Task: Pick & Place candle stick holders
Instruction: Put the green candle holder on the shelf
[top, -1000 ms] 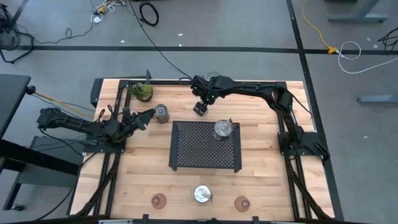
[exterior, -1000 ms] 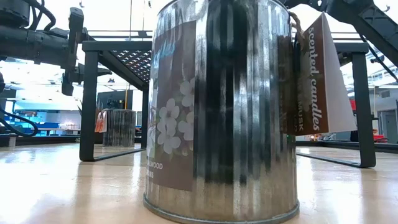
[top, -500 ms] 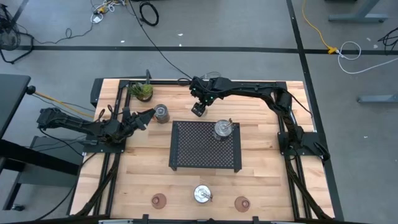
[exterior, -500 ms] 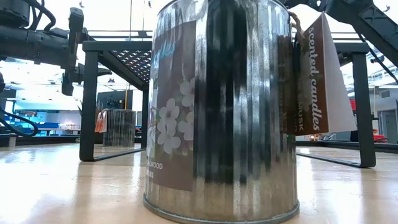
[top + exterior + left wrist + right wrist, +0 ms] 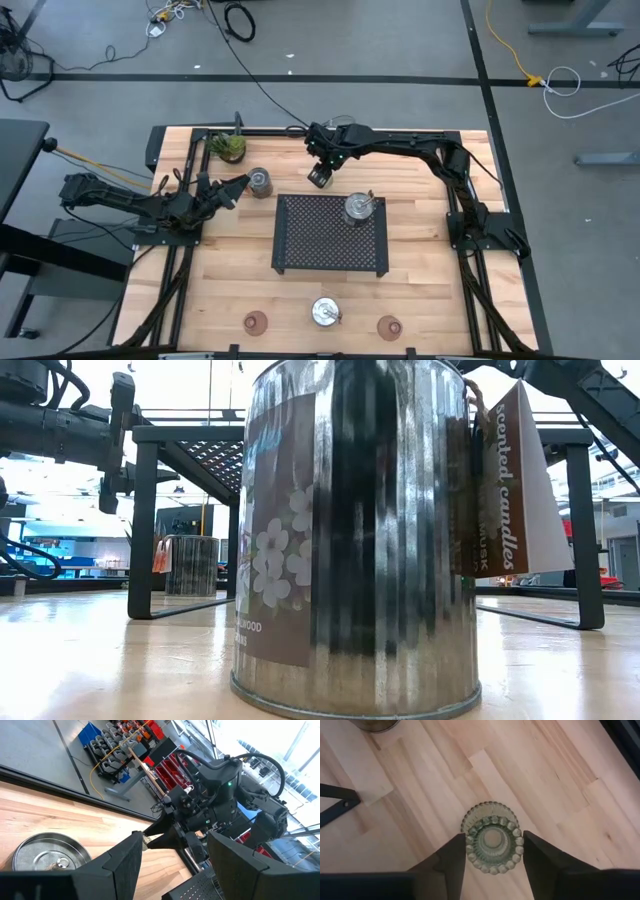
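Observation:
An olive-green glass holder [image 5: 492,841] stands on its base on the wood beyond the middle of the black mesh tray's [image 5: 330,240] far edge. My right gripper [image 5: 319,177] [image 5: 493,851] points steeply down and is closing on it. A silver holder [image 5: 357,208] stands on the tray, and another [image 5: 260,182] [image 5: 47,852] stands on the table at the far left. My left gripper [image 5: 237,187] [image 5: 175,865] is level beside that one, open, with nothing between its fingers. A third silver holder [image 5: 323,312] [image 5: 350,530] and two reddish-brown glass ones [image 5: 256,322] [image 5: 388,326] stand along the near edge. My right gripper has the green glass holder between its two fingers, one [image 5: 456,857] on each opposite side of the beaded rim [image 5: 468,841]. The fingers come from above, slanting steeply down. The holder is upright, with its base on the table.
A small green plant [image 5: 228,146] stands at the far left corner, close to the far-left silver holder. The tray stands raised on legs [image 5: 143,520] in the table's middle. The near silver holder carries a paper tag [image 5: 520,480]. Bare wood lies left and right of the tray.

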